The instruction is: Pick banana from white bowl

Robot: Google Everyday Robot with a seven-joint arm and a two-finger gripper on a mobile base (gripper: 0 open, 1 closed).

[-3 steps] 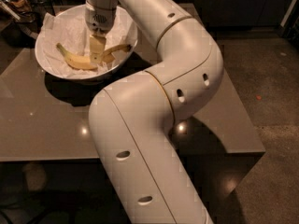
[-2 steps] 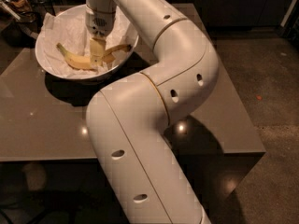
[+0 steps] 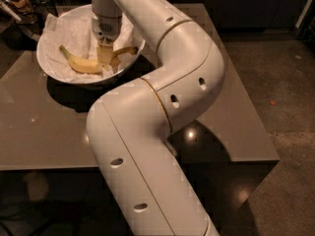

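banana point(image 3: 81, 65): upper left of frame, lying in the white bowl point(image 3: 88, 78). Curved with smooth skin, so it could roll or slip out of an off-centre grip.
paper liner point(image 3: 74, 31): crumpled and loose, could snag and lift with the banana.
pincer point(image 3: 107, 58): down in the bowl at the banana's middle. Open or clamped, cannot tell.
table point(image 3: 44, 132): flat and glossy, so the bowl might slide.

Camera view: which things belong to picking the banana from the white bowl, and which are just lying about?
Job in hand: banana; white bowl; end effector, down in the bowl at the banana.
Lying about: crumpled paper lining the bowl; table; unclear clutter beyond the table's far left corner.
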